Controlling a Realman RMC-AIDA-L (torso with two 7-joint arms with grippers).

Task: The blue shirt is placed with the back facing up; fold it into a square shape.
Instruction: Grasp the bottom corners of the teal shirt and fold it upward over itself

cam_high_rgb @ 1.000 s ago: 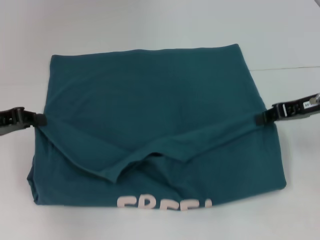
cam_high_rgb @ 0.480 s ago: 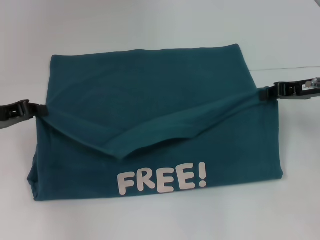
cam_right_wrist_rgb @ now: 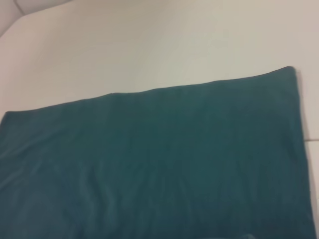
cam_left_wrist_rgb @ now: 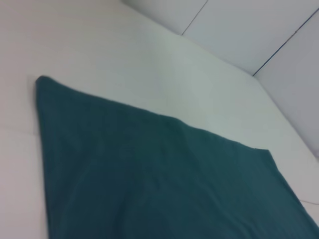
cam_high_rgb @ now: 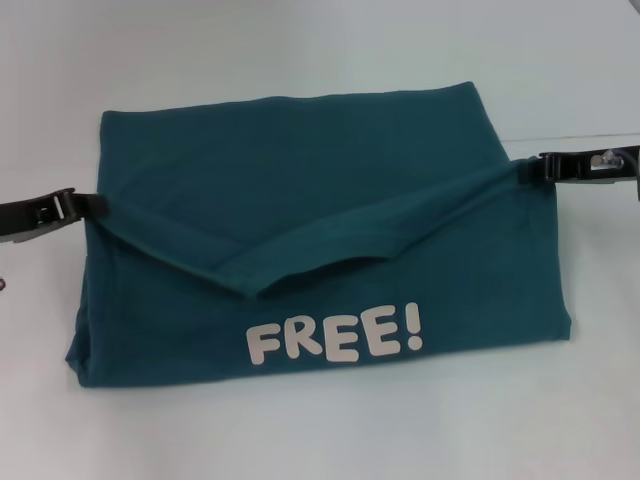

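Head view: blue shirt [cam_high_rgb: 300,180] lies on the white desk [cam_high_rgb: 320,50], near half folded over, "FREE!" lettering [cam_high_rgb: 335,335] toward 6 o'clock. Left hand [cam_high_rgb: 88,205] is clamped on the fold's end at 9 o'clock; right hand [cam_high_rgb: 530,168] is clamped on the end at 3 o'clock. Left wrist view: plain shirt cloth [cam_left_wrist_rgb: 159,184] over desk [cam_left_wrist_rgb: 124,50]. Right wrist view: flat shirt cloth [cam_right_wrist_rgb: 159,159] on desk [cam_right_wrist_rgb: 149,40].

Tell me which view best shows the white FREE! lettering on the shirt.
The head view: the FREE! lettering reads whole on the blue shirt's near layer. Both wrist views show only plain teal cloth, no letters.
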